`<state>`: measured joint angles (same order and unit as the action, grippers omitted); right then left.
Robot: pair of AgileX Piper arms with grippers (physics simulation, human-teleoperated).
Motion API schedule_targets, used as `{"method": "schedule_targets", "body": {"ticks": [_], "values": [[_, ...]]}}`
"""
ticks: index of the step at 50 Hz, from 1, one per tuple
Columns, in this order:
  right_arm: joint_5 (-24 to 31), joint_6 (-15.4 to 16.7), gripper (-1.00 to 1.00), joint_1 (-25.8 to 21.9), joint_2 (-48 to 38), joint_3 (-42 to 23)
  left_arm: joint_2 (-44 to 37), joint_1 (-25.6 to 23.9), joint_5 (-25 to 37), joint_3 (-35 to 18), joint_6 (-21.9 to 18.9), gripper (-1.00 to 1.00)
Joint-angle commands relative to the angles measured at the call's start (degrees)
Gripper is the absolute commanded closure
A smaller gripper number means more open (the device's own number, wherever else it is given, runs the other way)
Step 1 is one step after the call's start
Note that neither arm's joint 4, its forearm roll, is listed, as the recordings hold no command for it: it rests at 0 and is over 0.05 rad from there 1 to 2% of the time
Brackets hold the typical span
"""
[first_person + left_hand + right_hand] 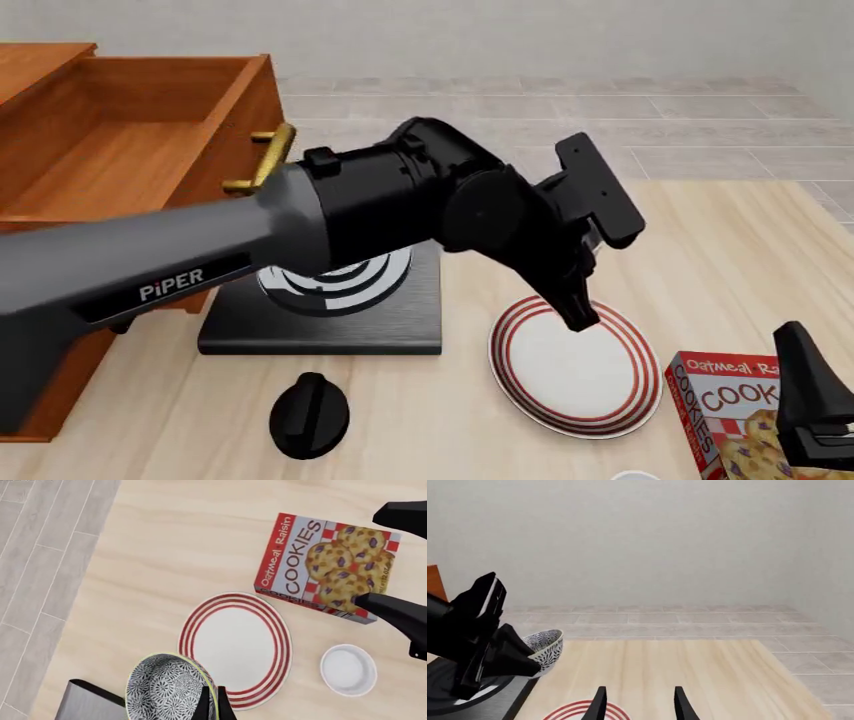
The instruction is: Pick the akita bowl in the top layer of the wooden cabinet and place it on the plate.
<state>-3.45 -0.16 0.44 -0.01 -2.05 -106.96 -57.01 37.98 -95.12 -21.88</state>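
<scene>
Front view: "PiPER" arm, "Oatmeal Raisin" cookie box.

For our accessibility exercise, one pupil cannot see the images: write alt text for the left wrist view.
The akita bowl, gripped at its rim by the left arm's jaws, hangs over the near edge of the red-ringed plate. Beyond lie a cookie box and a small white dish on the pale wooden table.

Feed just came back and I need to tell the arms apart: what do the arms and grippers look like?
The left arm has a black tube link with white "PiPER" lettering, glossy black rounded joints and a black blocky wrist. The left gripper has black tapered fingers. The right gripper shows thin black fingers. No cables visible.
</scene>
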Motion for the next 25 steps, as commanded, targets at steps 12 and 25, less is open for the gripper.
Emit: {"method": "schedule_targets", "body": {"ticks": [12, 25], "values": [[-0.1, -0.2, -1.0, 0.0, 0.0, 0.1, -4.1, -2.1, -2.5, -1.1, 2.0, 1.0], [-0.1, -0.2, -1.0, 0.1, 0.0, 0.0, -6.8, -3.4, -1.7, -3.0, 5.7, 1.0]]}}
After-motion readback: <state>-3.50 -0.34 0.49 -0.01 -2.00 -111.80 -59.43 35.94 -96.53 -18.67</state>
